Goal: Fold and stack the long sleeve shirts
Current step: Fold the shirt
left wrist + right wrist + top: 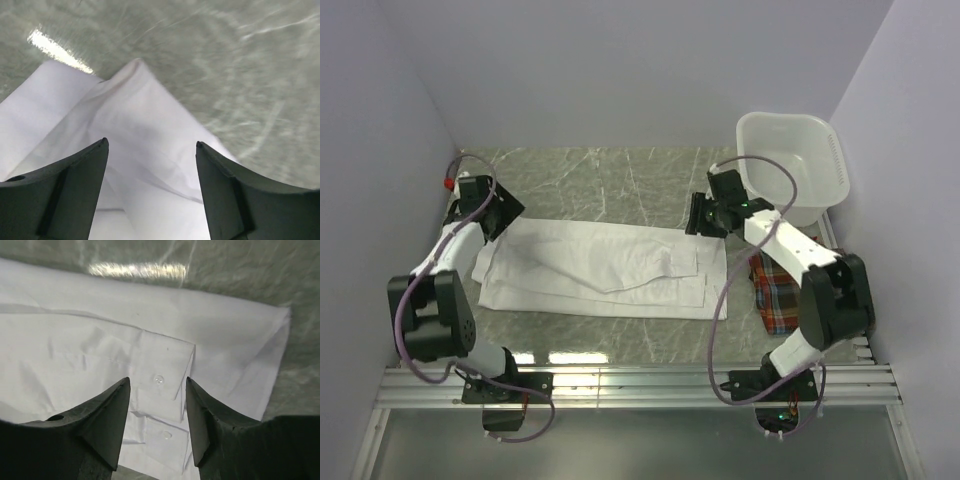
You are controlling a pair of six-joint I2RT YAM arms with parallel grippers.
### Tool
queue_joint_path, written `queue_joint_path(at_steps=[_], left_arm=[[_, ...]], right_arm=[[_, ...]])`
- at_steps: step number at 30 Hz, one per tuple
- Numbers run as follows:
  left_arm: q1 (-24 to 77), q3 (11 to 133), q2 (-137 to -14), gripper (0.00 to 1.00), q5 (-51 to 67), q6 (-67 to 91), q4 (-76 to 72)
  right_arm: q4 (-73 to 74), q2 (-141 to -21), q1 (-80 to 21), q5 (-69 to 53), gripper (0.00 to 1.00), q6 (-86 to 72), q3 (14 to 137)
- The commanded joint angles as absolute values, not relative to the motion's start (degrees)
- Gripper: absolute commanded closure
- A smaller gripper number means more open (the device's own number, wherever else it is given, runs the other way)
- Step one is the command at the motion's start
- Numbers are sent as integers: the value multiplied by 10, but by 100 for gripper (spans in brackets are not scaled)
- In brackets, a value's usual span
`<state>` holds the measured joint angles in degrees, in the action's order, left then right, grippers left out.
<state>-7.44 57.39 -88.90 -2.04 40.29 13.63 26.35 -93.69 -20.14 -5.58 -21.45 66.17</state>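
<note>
White long sleeve shirt [605, 268] folded into a long flat band across the middle of a green marbled table [620, 180], seen from above. Left gripper [506, 216] at the band's far left corner, fingers parted and holding nothing; in its wrist view, a pointed white corner of cloth just beyond the open gap. Right gripper [696, 217] at the band's far right corner, likewise parted and holding nothing, poised over a buttoned cuff [165, 372] in its wrist view. Neither touches the cloth. Plaid shirt [778, 290], red, orange and dark, bunched at the table's right edge, partly hidden beneath the right arm [790, 250], apart from the white one. White plastic basin [765, 165] in the far right corner.
</note>
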Motion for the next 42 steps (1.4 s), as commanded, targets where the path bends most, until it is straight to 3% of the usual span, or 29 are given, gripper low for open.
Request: queue_joint_path(at_steps=[1, 5, 13, 20, 26, 32, 35, 42], left_arm=[[-70, 562, -804, 23, -5, 430, 131], [-64, 531, -773, 25, 24, 432, 104], [-76, 603, -896, 36, 2, 419, 120], [-118, 589, -920, 36, -14, 424, 90], [-147, 580, -967, 43, -4, 439, 72], [-160, 573, -1011, 65, -5, 444, 72], [-172, 575, -1033, 88, -16, 442, 80], [-213, 588, -1052, 91, -53, 442, 111]], right_arm=[[212, -854, -209, -23, 44, -218, 645], [112, -840, -211, -140, 44, -234, 596], [-46, -885, -184, -247, 47, -325, 519], [-90, -907, -133, -258, 47, -349, 499], [-128, -959, -89, -287, 47, -388, 491], [-123, -994, -80, -271, 49, -400, 490], [-101, -999, -70, -238, 52, -416, 479], [-50, -998, -59, -168, 53, -425, 467]])
